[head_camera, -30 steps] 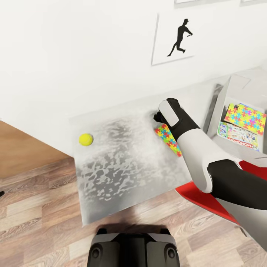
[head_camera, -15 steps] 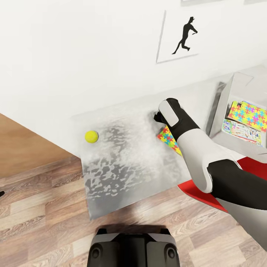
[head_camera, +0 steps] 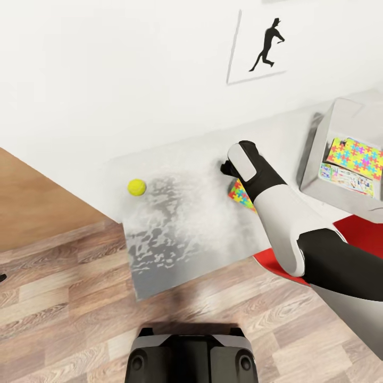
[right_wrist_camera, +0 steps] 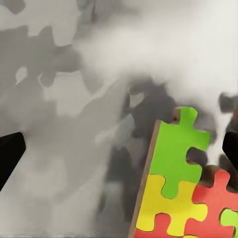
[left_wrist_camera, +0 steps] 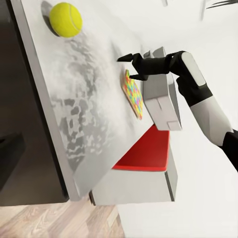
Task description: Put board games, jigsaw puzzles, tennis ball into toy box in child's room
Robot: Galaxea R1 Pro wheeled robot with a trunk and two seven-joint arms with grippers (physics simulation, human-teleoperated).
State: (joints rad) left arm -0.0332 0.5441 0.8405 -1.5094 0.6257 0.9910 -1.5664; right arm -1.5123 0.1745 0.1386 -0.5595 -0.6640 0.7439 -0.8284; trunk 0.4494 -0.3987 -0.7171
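- Grey mottled table (head_camera: 175, 234) — wide bare top around tennis ball (head_camera: 136, 186), near its 10 o'clock edge.
- Right gripper (left_wrist_camera: 130, 65), fingers spread, hangs over jigsaw puzzle (head_camera: 240, 194) corner.
- Toy box (head_camera: 319, 159) at 3 o'clock — holds a puzzle.

The robot's smooth white-and-black right arm (head_camera: 290, 223) ends in a black right gripper (left_wrist_camera: 133, 67); its dark grey base (head_camera: 191, 355) has rounded corners.

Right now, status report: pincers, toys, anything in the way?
Right pincer open, above puzzle corner on table. Ball loose, near wall. Toy box holds another puzzle and a game. Nothing blocking.
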